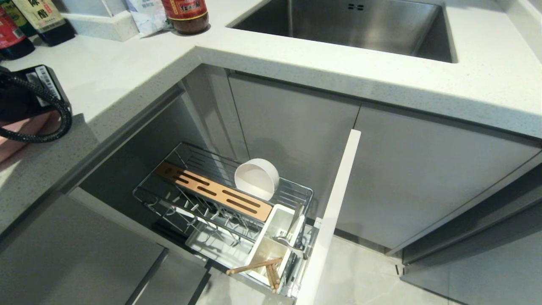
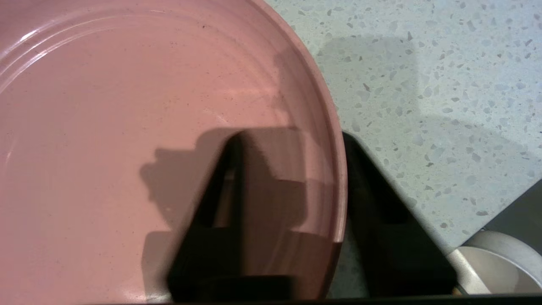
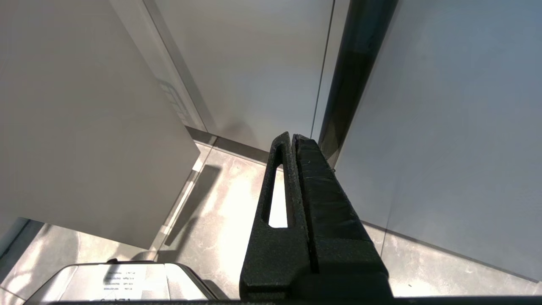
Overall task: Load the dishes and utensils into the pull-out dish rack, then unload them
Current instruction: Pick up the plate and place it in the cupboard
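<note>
The pale-pink plate (image 2: 127, 127) lies on the speckled counter (image 2: 423, 84), at the far left edge in the head view (image 1: 10, 148). My left gripper (image 2: 292, 137) straddles its rim: one finger over the plate's inside, the other outside above the counter, with a gap still showing. The pull-out dish rack (image 1: 169, 203) stands drawn out under the counter. The cream bowl (image 1: 256, 178) stands on edge in it. Chopsticks (image 1: 254, 267) and a fork (image 1: 292, 237) sit in its white cup (image 1: 277, 209). My right gripper (image 3: 292, 136) hangs shut and empty by the cabinets.
The rack's white panel front (image 1: 334, 203) juts out over the floor (image 1: 372, 275). A brown slotted strip (image 1: 211, 190) runs along the rack. A steel sink (image 1: 360, 25) and sauce bottles (image 1: 186, 15) are at the back of the counter. My left arm (image 1: 25, 97) is above the counter's left part.
</note>
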Available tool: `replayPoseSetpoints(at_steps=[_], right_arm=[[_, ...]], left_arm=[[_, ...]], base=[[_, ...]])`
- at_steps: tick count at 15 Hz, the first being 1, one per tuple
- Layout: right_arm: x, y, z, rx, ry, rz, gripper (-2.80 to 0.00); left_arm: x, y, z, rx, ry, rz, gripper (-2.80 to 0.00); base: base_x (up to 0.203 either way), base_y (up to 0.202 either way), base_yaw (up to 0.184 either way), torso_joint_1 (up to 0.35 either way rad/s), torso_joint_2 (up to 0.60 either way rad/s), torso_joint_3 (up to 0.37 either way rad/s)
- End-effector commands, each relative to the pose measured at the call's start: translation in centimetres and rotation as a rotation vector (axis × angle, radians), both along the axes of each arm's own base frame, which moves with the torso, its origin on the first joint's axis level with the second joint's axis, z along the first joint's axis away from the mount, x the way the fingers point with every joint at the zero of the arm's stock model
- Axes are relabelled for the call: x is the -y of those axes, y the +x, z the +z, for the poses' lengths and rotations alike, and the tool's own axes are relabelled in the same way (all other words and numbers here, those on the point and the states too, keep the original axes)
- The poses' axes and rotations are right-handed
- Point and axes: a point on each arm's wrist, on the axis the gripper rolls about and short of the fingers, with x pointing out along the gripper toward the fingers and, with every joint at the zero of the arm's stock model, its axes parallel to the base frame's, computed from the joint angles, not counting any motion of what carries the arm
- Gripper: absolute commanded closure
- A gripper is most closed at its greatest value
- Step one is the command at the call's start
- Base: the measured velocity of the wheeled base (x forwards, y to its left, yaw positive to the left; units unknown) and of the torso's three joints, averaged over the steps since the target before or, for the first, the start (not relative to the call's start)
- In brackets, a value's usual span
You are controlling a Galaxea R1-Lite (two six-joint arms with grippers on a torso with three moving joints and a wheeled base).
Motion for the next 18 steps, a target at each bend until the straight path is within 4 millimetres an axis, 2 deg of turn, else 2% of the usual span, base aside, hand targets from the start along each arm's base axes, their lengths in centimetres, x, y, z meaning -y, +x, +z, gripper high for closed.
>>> replayPoseSetpoints(at_steps=[1, 6, 9, 13, 18], right_arm=[[0.0, 0.0, 0.0, 0.0, 0.0, 0.0, 0.0], [0.0, 0.0, 0.0, 0.0, 0.001, 0.0, 0.0], [0.0, 0.0, 0.0, 0.0, 0.0, 0.0, 0.0], [0.0, 0.0, 0.0, 0.0, 0.0, 0.0, 0.0], [0.0, 0.0, 0.0, 0.0, 0.001, 0.0, 0.0]], left_arm=[[0.0, 0.0, -0.1, -0.005, 0.001, 0.003, 0.0], [0.0, -0.1, 0.0, -0.005, 0.004, 0.002, 0.0], [-0.1, -1.2, 0.7, 0.026, 0.003, -0.001, 0.0], [0.1, -3.7, 2.7, 0.14, -0.024, -0.029, 0.0], [0.1, -5.4, 6.5, 0.473, -0.092, -0.004, 0.0]], base=[[0.0, 0.0, 0.0, 0.0, 0.0, 0.0], [0.0, 0.0, 0.0, 0.0, 0.0, 0.0], [0.0, 0.0, 0.0, 0.0, 0.0, 0.0], [0.0, 0.0, 0.0, 0.0, 0.0, 0.0], [0.0, 0.0, 0.0, 0.0, 0.0, 0.0]])
